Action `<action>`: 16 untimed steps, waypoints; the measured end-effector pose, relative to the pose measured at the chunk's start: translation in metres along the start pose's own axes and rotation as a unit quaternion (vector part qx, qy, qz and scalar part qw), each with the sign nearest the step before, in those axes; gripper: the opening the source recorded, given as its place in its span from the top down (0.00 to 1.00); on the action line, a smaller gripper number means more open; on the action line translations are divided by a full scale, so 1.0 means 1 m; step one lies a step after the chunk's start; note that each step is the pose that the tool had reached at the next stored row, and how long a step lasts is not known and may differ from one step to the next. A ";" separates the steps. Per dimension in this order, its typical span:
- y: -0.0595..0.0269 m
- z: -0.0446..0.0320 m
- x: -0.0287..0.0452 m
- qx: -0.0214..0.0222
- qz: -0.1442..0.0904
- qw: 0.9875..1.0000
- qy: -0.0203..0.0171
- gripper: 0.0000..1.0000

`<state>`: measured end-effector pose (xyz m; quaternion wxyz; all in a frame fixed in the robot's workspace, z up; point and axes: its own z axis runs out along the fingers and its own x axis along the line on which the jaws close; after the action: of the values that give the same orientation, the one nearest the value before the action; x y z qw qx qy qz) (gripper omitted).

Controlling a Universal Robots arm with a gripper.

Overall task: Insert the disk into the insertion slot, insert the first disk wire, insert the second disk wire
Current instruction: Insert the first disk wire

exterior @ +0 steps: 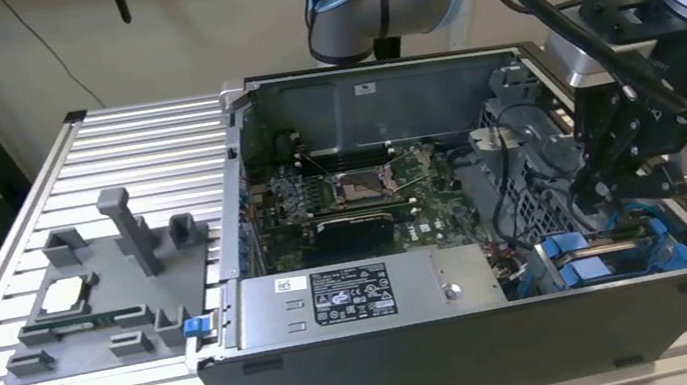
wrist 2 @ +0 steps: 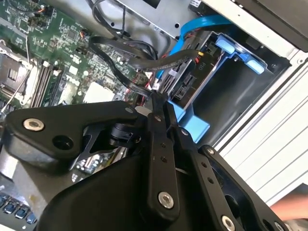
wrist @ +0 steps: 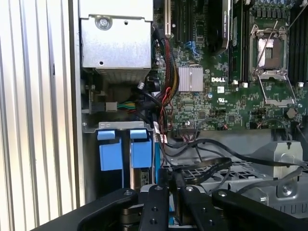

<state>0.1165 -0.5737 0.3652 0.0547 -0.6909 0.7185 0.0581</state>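
Right now the gripper (exterior: pixel 608 184) sits low inside the open PC case (exterior: pixel 472 336), at the drive cage on the exterior view's right. Jaws look pinched narrow on a black wire (wrist 2: pixel 144 91) w/ its end near the disk (wrist 2: pixel 185 79). Disk is already seated in the insertion slot (wrist 2: pixel 231 91), blue carrier tabs (wrist: pixel 120 149) showing at the bay mouth. Blue cable (wrist 2: pixel 202 24) runs beside it. Motherboard (wrist: pixel 226 91) lies just beside the cage.

Claw (wrist 2: pixel 159 98) pinched together, arm lowered.
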 end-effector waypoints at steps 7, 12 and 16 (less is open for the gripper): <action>-0.0001 0.0045 0.0007 0.000 0.000 1.000 0.000 1.00; -0.0002 0.0075 0.0012 0.000 0.000 1.000 -0.001 1.00; -0.0013 0.0098 0.0018 0.000 0.000 1.000 -0.002 1.00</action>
<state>0.1178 -0.5740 0.3553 0.0561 -0.6909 0.7183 0.0595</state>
